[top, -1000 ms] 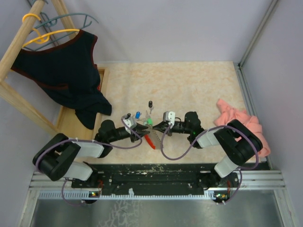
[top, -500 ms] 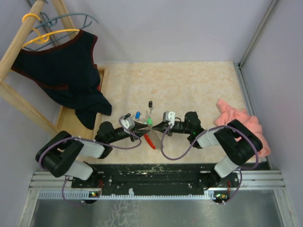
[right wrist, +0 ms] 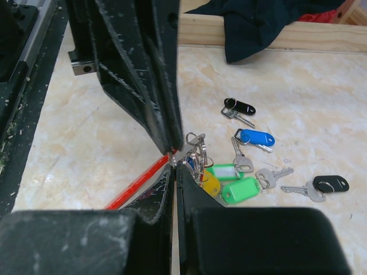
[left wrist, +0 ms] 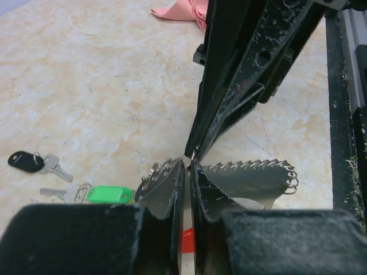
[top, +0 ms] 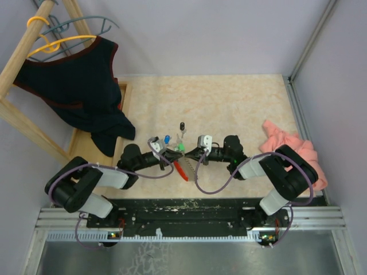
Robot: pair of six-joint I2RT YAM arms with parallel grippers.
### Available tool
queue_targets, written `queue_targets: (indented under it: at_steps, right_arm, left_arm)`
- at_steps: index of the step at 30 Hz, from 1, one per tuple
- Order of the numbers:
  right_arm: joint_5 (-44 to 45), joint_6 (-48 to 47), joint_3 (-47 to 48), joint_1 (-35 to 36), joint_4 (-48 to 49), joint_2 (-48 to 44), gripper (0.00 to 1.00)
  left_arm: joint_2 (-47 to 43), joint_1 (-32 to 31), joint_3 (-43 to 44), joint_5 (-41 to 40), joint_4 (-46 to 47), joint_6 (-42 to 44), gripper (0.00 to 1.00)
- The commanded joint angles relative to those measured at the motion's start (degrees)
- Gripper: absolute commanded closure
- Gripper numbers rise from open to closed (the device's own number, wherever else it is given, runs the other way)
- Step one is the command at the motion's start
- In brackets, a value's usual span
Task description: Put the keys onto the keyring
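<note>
The keyring lies between my two grippers: it is the small thin metal thing at the jaw tips, separate from the red and grey toothed piece on the table below. It also shows in the top view point(top: 182, 170). My left gripper point(left wrist: 188, 165) and right gripper point(right wrist: 174, 165) are both shut on the keyring, tips almost touching in the top view, left gripper point(top: 170, 152), right gripper point(top: 187, 153). Loose keys lie beside them: black point(right wrist: 239, 107), blue point(right wrist: 256, 137), green point(right wrist: 241, 189), yellow point(right wrist: 210, 183), and another black point(right wrist: 331, 183).
A pink cloth point(top: 292, 150) lies at the right of the table. A dark garment point(top: 80, 86) hangs on a wooden rack point(top: 23, 57) at the left, above a wooden base point(top: 92, 150). The metal rail point(top: 183, 215) runs along the near edge.
My left gripper and wrist have shifted slightly at the keyring. The right arm and the loose keys have not moved.
</note>
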Motion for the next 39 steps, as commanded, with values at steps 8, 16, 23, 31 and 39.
queue_targets:
  at_steps: [8,16,23,31,39]
  right_arm:
    - [-1.5,1.0,-0.4,0.3,4.0,-1.7,1.00]
    - [-1.7,1.2,-0.3,0.4,4.6,-1.7,1.00]
    - [-1.3,1.6,-0.8,0.3,6.2,-2.2,1.00]
    - [-1.9,2.2,-0.8,0.3,7.0,-2.0,1.00]
    - [-3.0,2.3,-0.4,0.3,6.2,-1.8,1.00]
  left_arm:
    - [3.8,0.2,9.0,8.7,-11.7,0.8,0.75]
    - [3.4,0.2,7.3,8.5,-10.4,1.1,0.67]
    - [1.5,0.8,5.8,8.1,-11.4,1.7,0.70]
    - [0.8,0.8,5.8,8.7,-10.9,1.5,0.73]
    - [1.7,0.8,6.5,8.6,-8.9,1.0,0.75]
